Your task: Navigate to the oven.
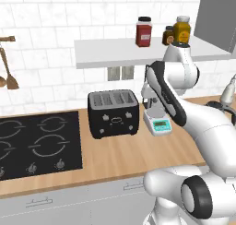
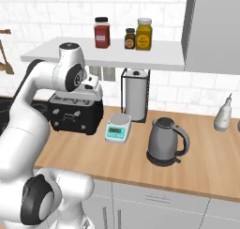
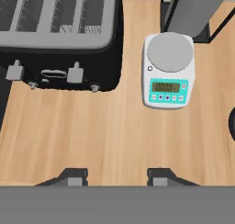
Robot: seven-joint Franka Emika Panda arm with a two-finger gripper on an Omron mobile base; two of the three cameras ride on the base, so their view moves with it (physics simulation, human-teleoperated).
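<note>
Bare wooden counter (image 3: 114,131) lies open in front of the toaster (image 1: 113,112) and the kitchen scale (image 3: 169,70). Behind the scale, the paper towel holder (image 2: 136,94) blocks the way. The kettle (image 2: 165,141) stands to the right, and the shelf (image 2: 112,54) closes the room above.

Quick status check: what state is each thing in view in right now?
gripper: open, empty, above the counter
toaster: slots empty, levers up
kitchen scale: platform bare, display lit
kettle: upright on its base, lid closed
jars: capped, upright on shelf
</note>
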